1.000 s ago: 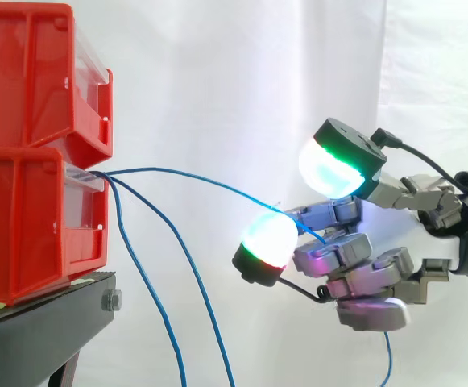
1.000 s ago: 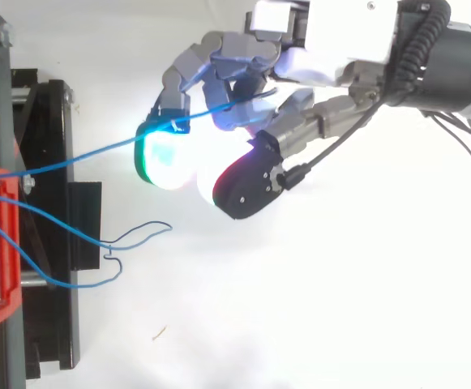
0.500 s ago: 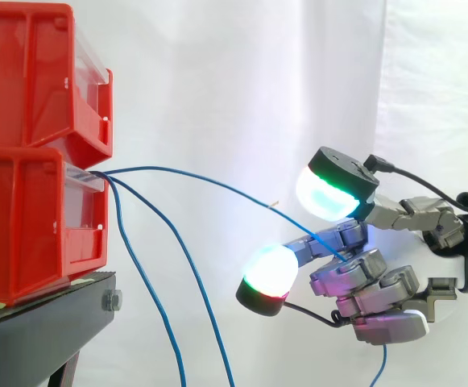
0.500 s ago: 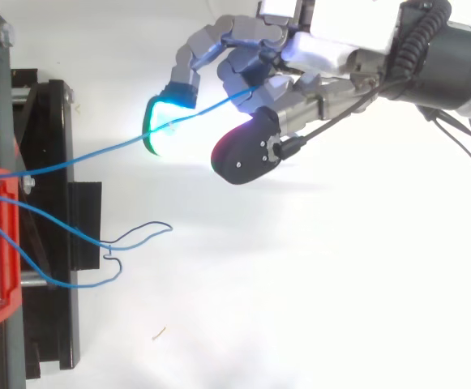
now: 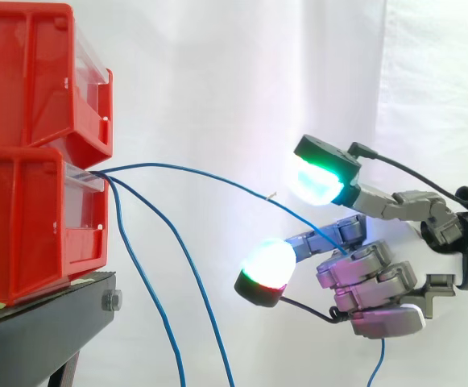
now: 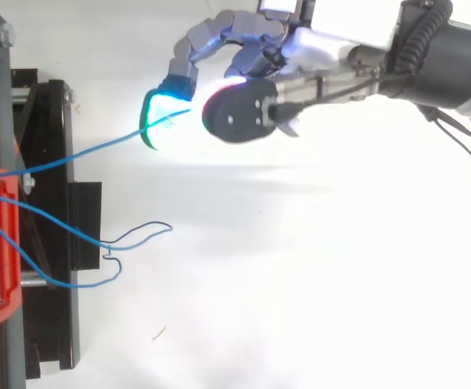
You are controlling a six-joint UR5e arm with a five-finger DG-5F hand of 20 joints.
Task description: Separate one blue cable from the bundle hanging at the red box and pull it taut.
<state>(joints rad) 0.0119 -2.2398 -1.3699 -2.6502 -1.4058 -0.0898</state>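
My thumb pad (image 5: 314,179) stood apart from the glowing fingertip (image 5: 267,262) half a second ago, and from above it still sits beside it. My robot hand (image 5: 366,278) is curled narrow round one blue cable (image 5: 217,180), which passes between the bent fingers and dangles below them. That cable bows gently back to the lower red bin (image 5: 24,226) on the black stand (image 5: 48,318), where two other blue cables (image 5: 189,264) hang slack.
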